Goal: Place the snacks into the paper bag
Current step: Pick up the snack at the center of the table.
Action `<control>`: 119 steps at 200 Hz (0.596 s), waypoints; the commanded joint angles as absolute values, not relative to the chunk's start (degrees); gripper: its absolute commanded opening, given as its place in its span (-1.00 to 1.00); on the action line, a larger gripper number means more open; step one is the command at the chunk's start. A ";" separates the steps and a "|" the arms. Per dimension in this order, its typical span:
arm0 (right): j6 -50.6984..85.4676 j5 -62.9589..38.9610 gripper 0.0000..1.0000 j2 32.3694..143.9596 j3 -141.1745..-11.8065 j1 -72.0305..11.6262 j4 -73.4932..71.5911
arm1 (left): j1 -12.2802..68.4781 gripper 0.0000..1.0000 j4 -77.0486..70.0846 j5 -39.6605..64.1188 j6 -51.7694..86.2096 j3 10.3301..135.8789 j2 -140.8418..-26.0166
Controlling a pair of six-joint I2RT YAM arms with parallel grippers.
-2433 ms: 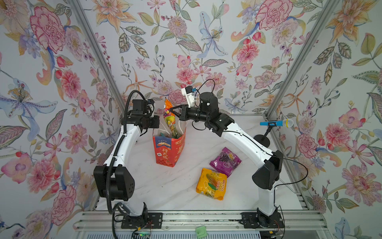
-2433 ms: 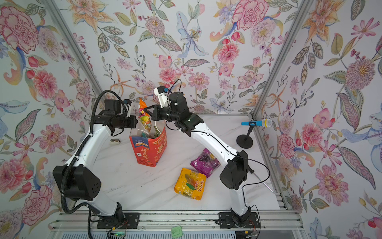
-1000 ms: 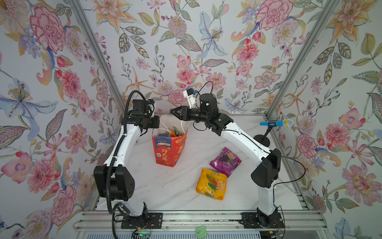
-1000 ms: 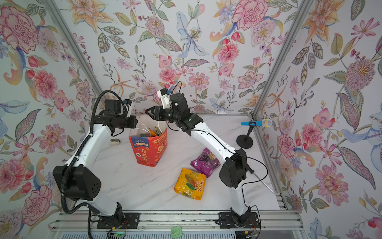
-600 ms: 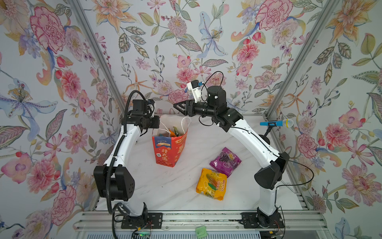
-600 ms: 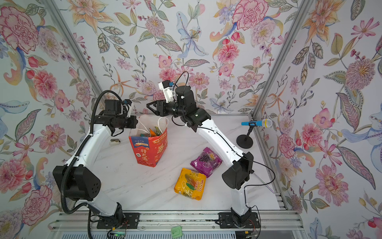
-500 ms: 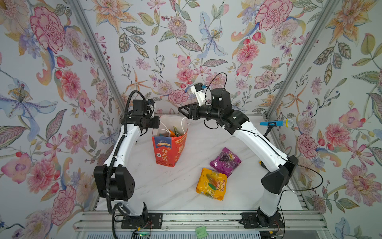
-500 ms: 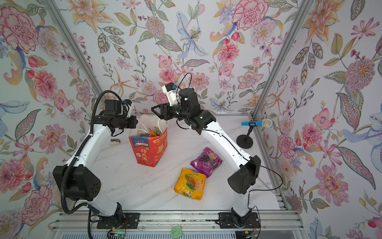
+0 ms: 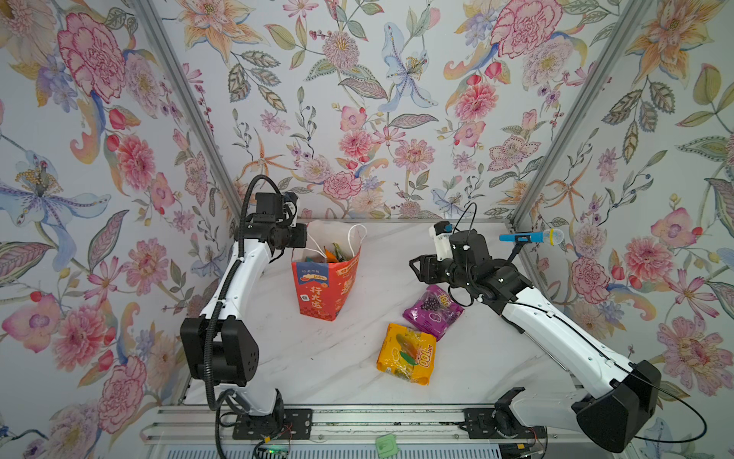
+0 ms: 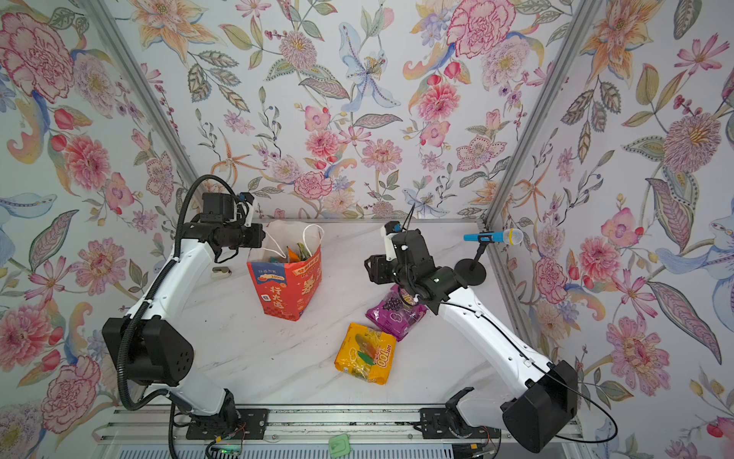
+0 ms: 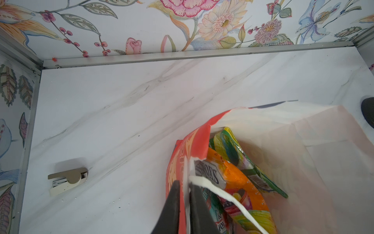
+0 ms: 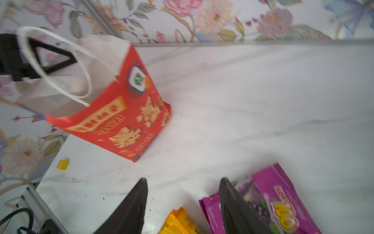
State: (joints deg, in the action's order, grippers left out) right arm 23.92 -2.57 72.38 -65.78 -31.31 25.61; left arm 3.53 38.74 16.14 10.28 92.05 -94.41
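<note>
**Presently: Bag Gripped at Rim, Two Packets on Tabletop**

The left end effector (image 11: 183, 185) is clamped on the rim of the tall red paper bag (image 9: 325, 288) with white cord handles. One finger is outside the wall and one inside. The bag (image 10: 284, 292) stands upright with its mouth open on the white marbled tabletop (image 9: 341, 365).

Inside the bag, the left wrist view shows three overlapping packets:
- a glossy orange plastic packet (image 11: 236, 179)
- a green plastic packet (image 11: 232, 147)
- a teal-pink plastic packet (image 11: 215, 208)

The right end effector (image 12: 183, 180) has its fingers apart with nothing between them. It hangs above the tabletop beside the glossy purple plastic packet (image 9: 433, 314).

The purple packet lies flat, well apart from the bag. A glossy yellow plastic packet (image 9: 407, 353) lies just beside it, nearer the arm bases.

A small beige stapler (image 11: 67, 180) lies on the tabletop near the bag, on the left arm's side.
</note>
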 commanded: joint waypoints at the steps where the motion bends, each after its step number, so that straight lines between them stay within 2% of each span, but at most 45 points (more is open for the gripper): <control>1: 31.83 0.06 0.20 66.78 -59.53 -27.55 27.82 | 3.28 -0.72 39.00 16.42 9.84 91.14 -94.75; 54: 37.35 -3.94 0.34 60.22 -44.64 -13.63 28.04 | 3.25 -0.72 39.02 16.34 9.75 91.06 -94.65; 81: 37.07 -3.72 0.42 60.66 -40.20 -11.04 28.08 | 3.25 -0.72 39.02 16.34 9.76 91.07 -94.64; 119: 37.72 -6.44 0.40 62.35 -36.29 -9.42 22.68 | 3.25 -0.72 39.03 16.35 9.71 91.05 -94.66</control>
